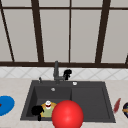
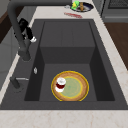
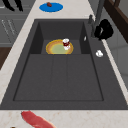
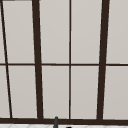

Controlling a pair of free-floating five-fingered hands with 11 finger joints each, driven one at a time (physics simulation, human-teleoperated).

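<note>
The right robot hand (image 1: 67, 73) is up at the back rim of the sink (image 1: 90, 100), just beside the faucet (image 1: 56, 71), its fingers curled with nothing in them, so the faucet looks to me not yet gripped. The left robot hand (image 1: 37, 110) hangs at the sink's front left corner, and I cannot tell how its fingers stand. In the left basin lies a yellow-rimmed plate (image 2: 75, 87) with a small red-and-white cup (image 2: 60, 84) on its edge; on the bench sit a blue plate (image 1: 5, 105) at the left edge and a red strip (image 1: 116, 105) at the right.
</note>
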